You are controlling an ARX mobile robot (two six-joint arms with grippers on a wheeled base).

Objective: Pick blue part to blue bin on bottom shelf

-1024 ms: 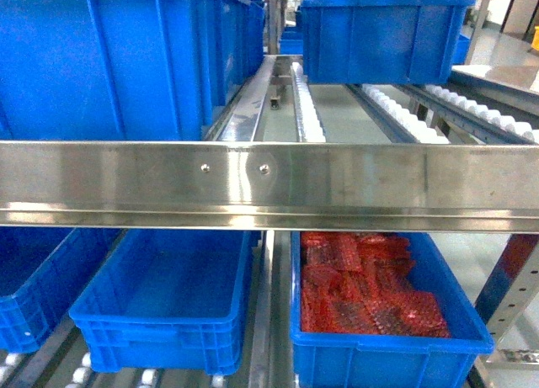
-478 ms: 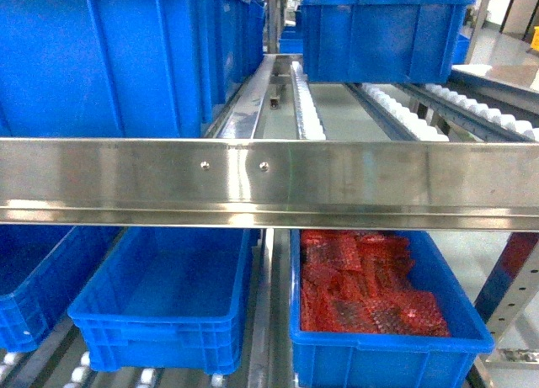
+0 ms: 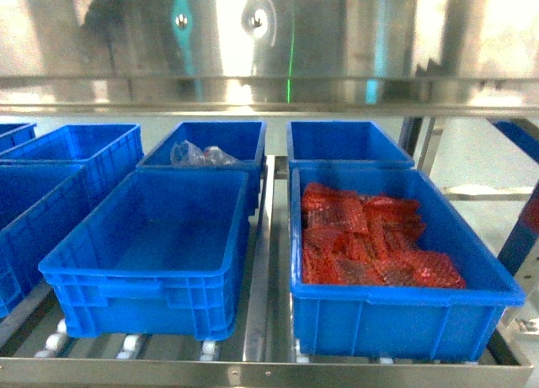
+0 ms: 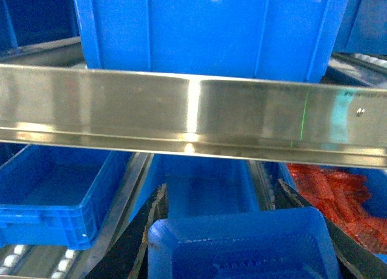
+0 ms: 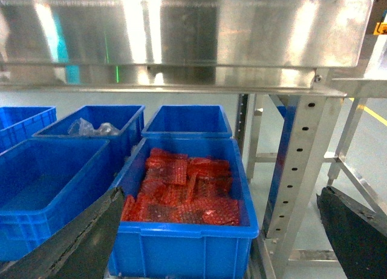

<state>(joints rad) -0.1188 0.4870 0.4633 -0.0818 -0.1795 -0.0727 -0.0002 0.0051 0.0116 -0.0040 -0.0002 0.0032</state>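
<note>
In the left wrist view my left gripper (image 4: pixel 221 197) is shut on the blue part (image 4: pixel 242 246), a blue plastic tray-like piece that fills the space between the dark fingers (image 4: pixel 145 230). Beyond it an empty blue bin (image 4: pixel 199 185) sits on the bottom shelf, below a steel rail (image 4: pixel 193 112). The head view shows the bottom shelf (image 3: pixel 269 373) with that empty blue bin (image 3: pixel 139 300) at front left; neither gripper appears there. My right gripper (image 5: pixel 221 230) is open and holds nothing, in front of a bin of red pieces (image 5: pixel 181 252).
A blue bin (image 3: pixel 396 316) of red bubble-wrapped pieces stands front right. Behind are two more blue bins, one (image 3: pixel 244 140) holding a clear bag. More bins (image 3: pixel 50 194) line the left. The upper shelf rail (image 3: pixel 269 34) hangs overhead; a perforated upright post (image 5: pixel 290 170) is at right.
The head view has dropped from the upper shelf level to the bottom shelf. The steel rail moved from mid-frame to the top, and the lower bins now fill the view.
</note>
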